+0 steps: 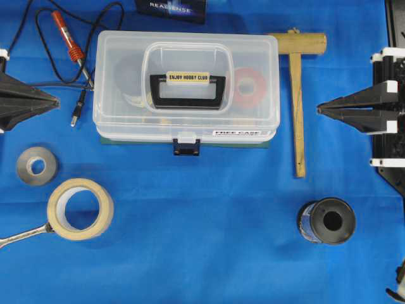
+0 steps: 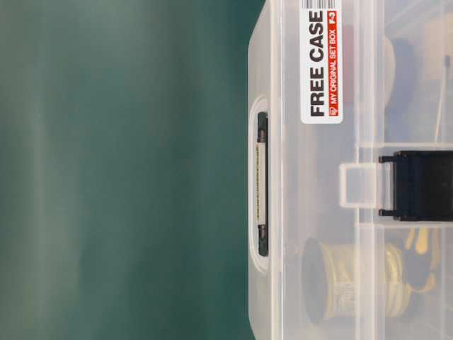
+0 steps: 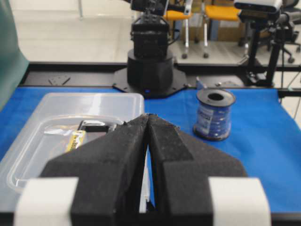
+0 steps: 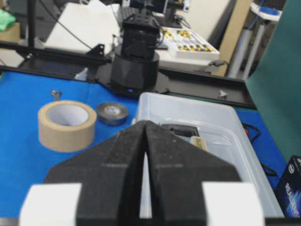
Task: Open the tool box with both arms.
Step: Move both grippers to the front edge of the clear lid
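The clear plastic tool box [image 1: 126, 69] lies shut in the middle of the blue table, its black handle [image 1: 188, 91] flat on the lid and its dark blue latch [image 1: 187, 146] undone at the front edge. My left gripper [image 1: 56, 99] waits at the left edge, shut and empty, its tip a short way from the box's left side. At the right edge my right gripper [image 1: 319, 109] is shut too, pointing at the box's right end. The box [image 3: 61, 117] shows beyond my left gripper [image 3: 148, 115] in the left wrist view, and the box [image 4: 207, 122] beyond my right gripper [image 4: 145, 122] in the right wrist view.
A soldering iron [image 1: 71, 44] with its cable lies left of the box. A wooden T-shaped tool [image 1: 297, 101] lies right of it. In front are a grey tape roll [image 1: 37, 166], a beige tape roll [image 1: 80, 208], a wrench [image 1: 22, 235] and a wire spool [image 1: 326, 221].
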You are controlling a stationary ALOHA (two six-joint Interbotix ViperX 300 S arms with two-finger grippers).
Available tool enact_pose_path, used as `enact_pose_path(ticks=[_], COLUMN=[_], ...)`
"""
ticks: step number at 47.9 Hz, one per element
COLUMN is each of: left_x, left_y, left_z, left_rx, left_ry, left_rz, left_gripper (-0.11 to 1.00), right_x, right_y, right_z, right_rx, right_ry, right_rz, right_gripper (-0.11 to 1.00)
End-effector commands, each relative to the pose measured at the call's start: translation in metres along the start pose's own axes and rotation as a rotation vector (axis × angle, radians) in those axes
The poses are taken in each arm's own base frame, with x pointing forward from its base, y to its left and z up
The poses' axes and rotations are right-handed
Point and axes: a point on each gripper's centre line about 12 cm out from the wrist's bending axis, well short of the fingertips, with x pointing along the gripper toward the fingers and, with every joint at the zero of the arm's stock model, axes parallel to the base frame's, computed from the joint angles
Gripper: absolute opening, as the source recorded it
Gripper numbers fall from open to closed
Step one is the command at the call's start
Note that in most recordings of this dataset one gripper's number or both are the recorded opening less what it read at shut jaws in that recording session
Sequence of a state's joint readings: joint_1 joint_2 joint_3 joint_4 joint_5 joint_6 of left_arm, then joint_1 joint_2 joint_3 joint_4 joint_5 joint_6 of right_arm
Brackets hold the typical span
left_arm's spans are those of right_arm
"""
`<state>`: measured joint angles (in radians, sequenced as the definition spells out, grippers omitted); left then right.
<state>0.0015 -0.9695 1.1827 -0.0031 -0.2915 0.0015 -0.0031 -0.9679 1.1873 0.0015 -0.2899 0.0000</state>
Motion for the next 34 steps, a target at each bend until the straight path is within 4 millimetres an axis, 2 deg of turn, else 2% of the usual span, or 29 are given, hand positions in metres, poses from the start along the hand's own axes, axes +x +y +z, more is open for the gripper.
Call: enact_pose_path(ticks=[1,10,26,29,34], left_x=[0.003,0.003,0.0,-0.001,-0.002], left_y=[0.001,0.002,0.025,0.03,0.035], left_z=[0.005,0.0,-0.029,-0.038,-0.053], left_rx=[-0.013,-0.021,-0.044,-0.045,-0.045], left_ry=[-0.005,0.035,0.233,0.274,0.329], left_rz=[0.007,0.016,0.132,0.155,0.18], left_gripper=[0.0,0.0,0.01,0.09,0.38], right_x=[0.004,0.007,0.009,0.009,0.01], right_y=[-0.003,-0.01,-0.033,-0.038,-0.048], right_z=[0.012,0.009,-0.027,-0.035,-0.051], right_rx=[0.005,0.021,0.079,0.093,0.112], right_ry=[-0.026,0.056,0.287,0.326,0.412], right_rz=[-0.016,-0.052,-0.168,-0.192,-0.239], right_gripper=[0.0,0.0,0.01,0.07,0.37])
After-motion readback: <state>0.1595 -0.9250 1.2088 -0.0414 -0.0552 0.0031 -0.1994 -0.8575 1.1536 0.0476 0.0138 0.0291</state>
